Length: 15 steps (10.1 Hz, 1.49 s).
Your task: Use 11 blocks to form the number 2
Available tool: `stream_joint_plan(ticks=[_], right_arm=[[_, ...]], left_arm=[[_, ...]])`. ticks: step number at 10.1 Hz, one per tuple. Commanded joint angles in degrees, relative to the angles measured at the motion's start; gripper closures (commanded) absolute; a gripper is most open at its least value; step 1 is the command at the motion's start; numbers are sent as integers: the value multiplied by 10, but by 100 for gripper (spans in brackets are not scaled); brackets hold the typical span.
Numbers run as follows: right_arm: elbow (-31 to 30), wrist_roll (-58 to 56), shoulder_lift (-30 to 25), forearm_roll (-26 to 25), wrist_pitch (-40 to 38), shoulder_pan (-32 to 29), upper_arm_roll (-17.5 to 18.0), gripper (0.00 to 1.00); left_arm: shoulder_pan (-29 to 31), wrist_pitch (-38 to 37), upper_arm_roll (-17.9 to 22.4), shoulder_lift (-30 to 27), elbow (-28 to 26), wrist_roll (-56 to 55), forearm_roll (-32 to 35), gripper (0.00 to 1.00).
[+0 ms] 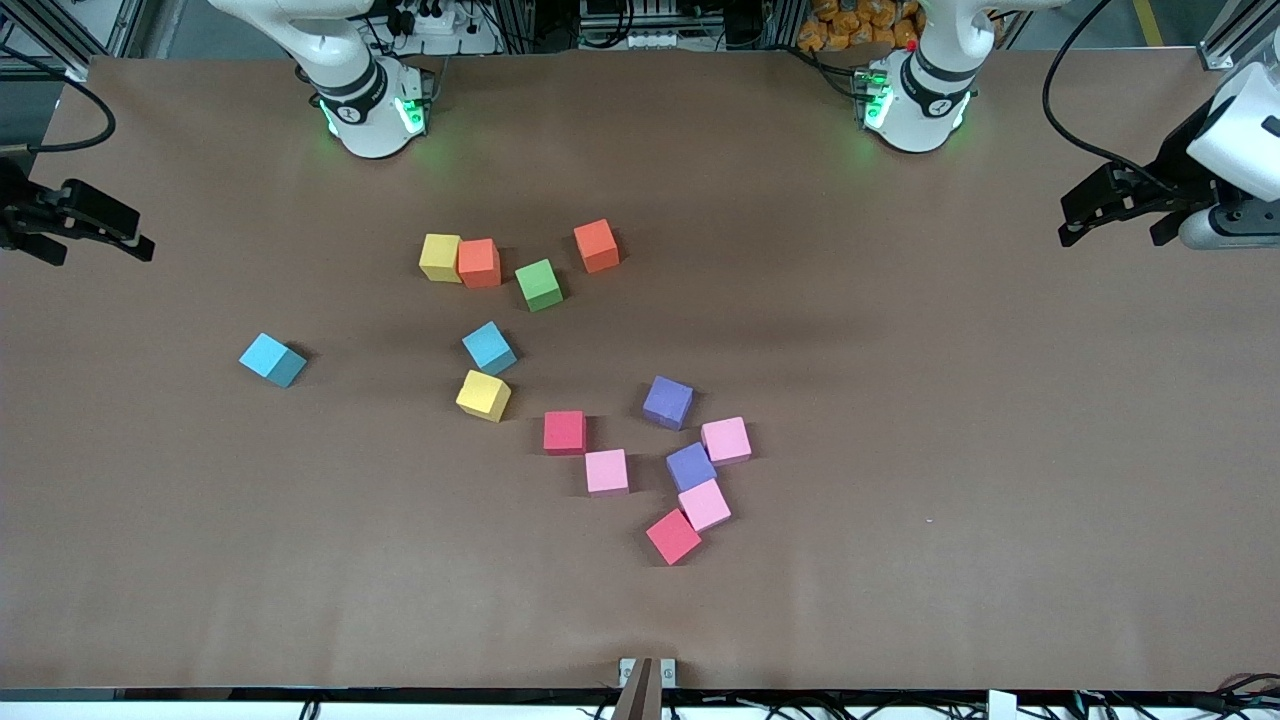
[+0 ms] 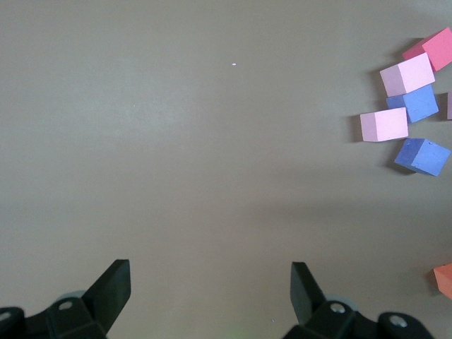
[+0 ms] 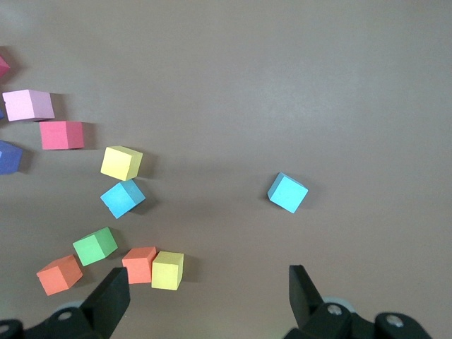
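Red block (image 1: 673,537) lay nearest; blocks (image 1: 540,284) scattered. Left gripper (image 1: 1108,212) and right gripper (image 1: 95,228) waited, fingers spread, empty.

Both arms are glossy white with black ring bands near the bases and green lights glowing there. The left gripper (image 1: 1110,215) and right gripper (image 1: 100,235) are matte black with chunky angular fingers (image 2: 113,282). Black cables loop off each arm.
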Motion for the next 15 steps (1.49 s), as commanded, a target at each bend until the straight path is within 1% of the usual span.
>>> stream_joint_plan(ticks=[1, 4, 6, 9, 11, 12, 13, 14, 15], right_arm=[[-3, 4, -5, 0, -3, -8, 4, 0], [-3, 4, -5, 0, -6, -12, 3, 0], [-2, 5, -3, 0, -10, -27, 4, 0], [-4, -36, 2, 8, -11, -16, 6, 0], [-13, -39, 7, 9, -21, 45, 5, 0], [-19, -37, 9, 10, -18, 78, 6, 0], [-18, -31, 9, 21, -18, 103, 6, 0], [-17, -30, 8, 29, -16, 107, 5, 0], [-17, -29, 6, 18, 5, 107, 5, 0]], left_arm=[[0, -10, -4, 2, 6, -8, 12, 0], [0, -13, -4, 8, 9, -10, 12, 0], [1, -15, -4, 9, 10, -12, 14, 0], [5, -16, -3, 8, 19, -15, 17, 0], [5, -19, -4, 9, 24, -14, 16, 0], [0, -36, -4, 16, 19, -16, 16, 0], [4, -42, -4, 18, 21, -10, 15, 0], [6, -44, -4, 19, 23, -5, 15, 0], [8, -44, -3, 22, 23, 2, 15, 0]])
